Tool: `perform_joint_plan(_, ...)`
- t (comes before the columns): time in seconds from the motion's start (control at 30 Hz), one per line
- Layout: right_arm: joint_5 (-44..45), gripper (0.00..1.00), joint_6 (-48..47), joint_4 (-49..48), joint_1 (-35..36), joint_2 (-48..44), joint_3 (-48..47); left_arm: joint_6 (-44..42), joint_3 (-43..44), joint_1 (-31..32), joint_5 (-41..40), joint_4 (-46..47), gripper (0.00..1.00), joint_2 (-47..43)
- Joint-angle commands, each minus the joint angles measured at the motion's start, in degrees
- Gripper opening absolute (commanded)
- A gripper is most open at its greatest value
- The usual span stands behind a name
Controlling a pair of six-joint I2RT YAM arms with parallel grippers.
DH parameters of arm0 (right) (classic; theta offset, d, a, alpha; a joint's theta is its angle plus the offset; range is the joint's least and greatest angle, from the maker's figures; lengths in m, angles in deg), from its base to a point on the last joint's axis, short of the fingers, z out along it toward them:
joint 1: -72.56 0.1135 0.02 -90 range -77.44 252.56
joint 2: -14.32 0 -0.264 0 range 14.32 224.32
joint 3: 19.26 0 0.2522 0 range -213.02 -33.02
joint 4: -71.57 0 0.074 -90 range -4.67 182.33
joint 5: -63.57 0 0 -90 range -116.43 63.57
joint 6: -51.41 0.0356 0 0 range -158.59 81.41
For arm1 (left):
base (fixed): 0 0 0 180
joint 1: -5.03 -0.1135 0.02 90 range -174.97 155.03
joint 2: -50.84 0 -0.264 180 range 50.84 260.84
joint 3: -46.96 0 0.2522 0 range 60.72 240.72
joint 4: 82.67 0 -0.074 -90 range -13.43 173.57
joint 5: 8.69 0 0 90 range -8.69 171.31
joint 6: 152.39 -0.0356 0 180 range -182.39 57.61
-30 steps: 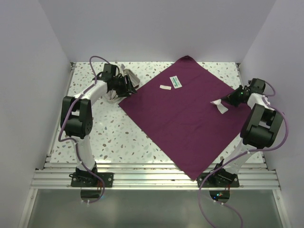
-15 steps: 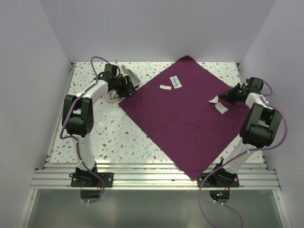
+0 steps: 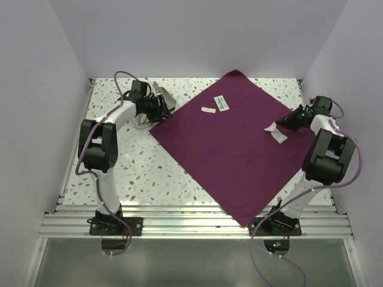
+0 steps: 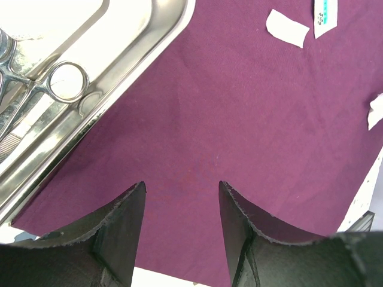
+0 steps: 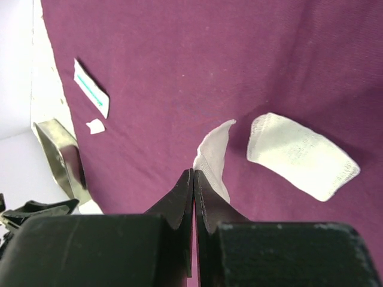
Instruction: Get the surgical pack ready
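Now R gripper point(image 5: 193, 171) tight on gauze pad point(image 5: 214, 149) (L gripper point(image 4: 181, 186) agape over cloth point(image 4: 239, 119))

Lab robot cell; white walls point(image 3: 36, 89); alu rail frame point(image 3: 191, 226); speckled tabletop point(image 3: 143, 173)

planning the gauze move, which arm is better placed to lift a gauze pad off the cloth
Right: right claw is shut on a gauze pad's edge. Left claw hangs open by the tray, across the cloth.
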Motion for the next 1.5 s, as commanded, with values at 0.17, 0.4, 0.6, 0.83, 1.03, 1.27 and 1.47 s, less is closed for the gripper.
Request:
perform_joint_plan(0.17, 2.33, 0.00, -2.90, 1.72, -1.67, -0.13, -0.49, -1.38, 1.31, -0.90, 1.77, 0.59, 0.56, 0.12)
perform_joint_plan(0.4, 2.86, 0.00, -3.52, 2.25, -2.55, -0.13, -0.14, -1.29, 1.66, -0.90, 2.12, 0.59, 0.56, 0.47)
perform_joint_plan(0.6, 3.64, 0.00, -4.57, 3.12, -2.99, 0.31, 0.83, -1.55, 1.66, -0.99, 2.21, 0.50, 0.57, 0.47)
perform_joint_plan(0.83, 4.26, 0.00, -5.10, 3.13, -3.87, 0.40, 1.80, -1.55, 1.83, -0.99, 2.30, 0.59, 0.58, 0.56)
perform_joint_plan(1.03, 4.61, 0.00, -5.71, 3.39, -4.84, 0.49, 2.41, -1.55, 2.01, -0.99, 2.39, 0.42, 0.58, 0.65)
perform_joint_plan(1.27, 5.32, 0.00, -6.51, 4.09, -5.63, 1.54, 2.06, -1.38, 2.19, -0.99, 2.47, 0.59, 0.58, 0.82)
perform_joint_plan(1.47, 5.58, 0.00, -6.94, 4.36, -5.63, 2.51, 1.97, -1.38, 2.27, -0.99, 2.47, 0.50, 0.58, 0.91)
